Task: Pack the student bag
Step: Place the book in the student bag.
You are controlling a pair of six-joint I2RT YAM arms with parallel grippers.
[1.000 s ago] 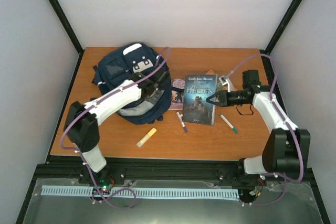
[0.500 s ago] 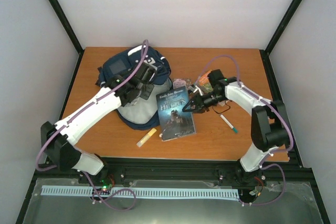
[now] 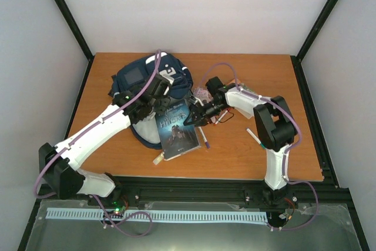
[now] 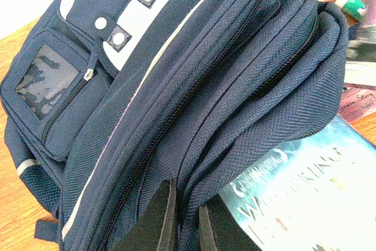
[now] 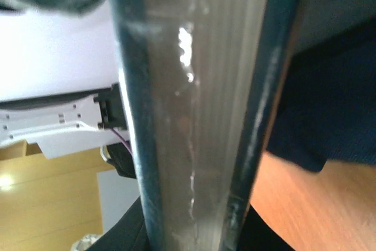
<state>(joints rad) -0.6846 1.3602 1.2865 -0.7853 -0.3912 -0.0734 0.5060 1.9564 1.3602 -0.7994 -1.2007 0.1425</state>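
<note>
student bag (image 3: 138, 77) x1 | book (image 3: 176, 130) x2 seen | marker (image 3: 204, 137) x3 seen | arm (image 3: 100, 130) x2

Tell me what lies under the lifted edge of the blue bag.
A corner of the book sits under the edge of the student bag, which the left gripper pinches. The fabric hides how far in it reaches.

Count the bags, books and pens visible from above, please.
Bags: 1, student bag
Books: 2, blue novel, pink book
Pens: 4, yellow highlighter, purple marker, white marker, red marker
Total: 7; the right arm may hide more.
</note>
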